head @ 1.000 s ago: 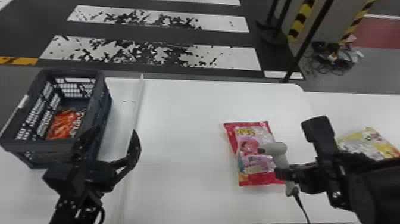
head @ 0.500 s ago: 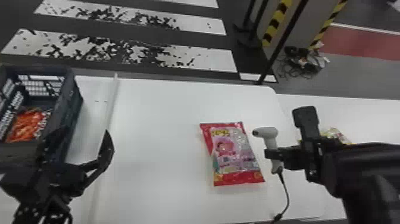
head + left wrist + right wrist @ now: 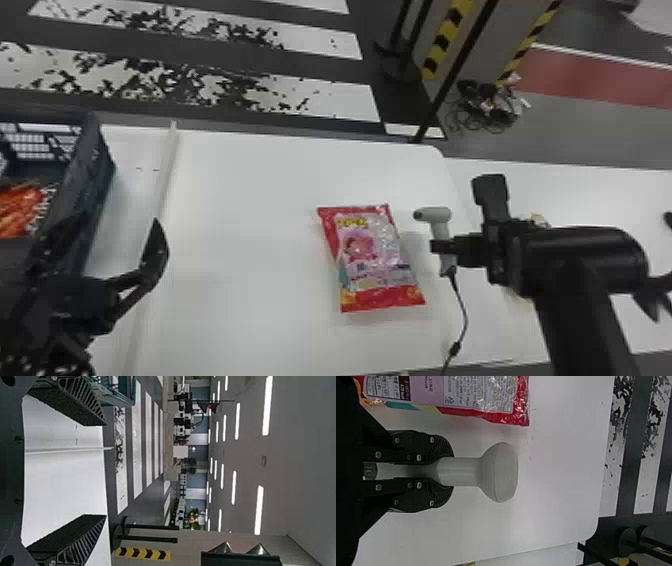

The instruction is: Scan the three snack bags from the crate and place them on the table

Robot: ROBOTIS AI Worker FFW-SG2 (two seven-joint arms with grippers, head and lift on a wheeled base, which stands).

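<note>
At the left of the head view, a dark plastic crate (image 3: 97,170) with latticed walls holds an orange-red snack bag (image 3: 20,205), its wrapping glossy and creased. In front of the crate is the left gripper (image 3: 119,220), its jaws spread wide with nothing between them; the left wrist view shows its wedge-shaped fingers (image 3: 75,403), ribbed along their sides and grainy on their inner faces. A thin, straight, pale strip (image 3: 167,175) runs across the smooth white table (image 3: 250,225) just beside the crate. Farther right, a pink-and-red snack bag (image 3: 375,260) lies flat on the table, roughly rectangular, its shiny film wrinkled toward the red ends. Near its right side, the right gripper (image 3: 442,246) has its jaws drawn in on the handle of a light grey scanner (image 3: 434,215); in the right wrist view, the rounded, ribbed tips press either side of the smooth neck below the scanner's flared head. A thin black cable (image 3: 465,315) curves down from the handle. Beyond the right gripper, a yellowish bag (image 3: 539,220) is mostly hidden behind the black arm.
</note>
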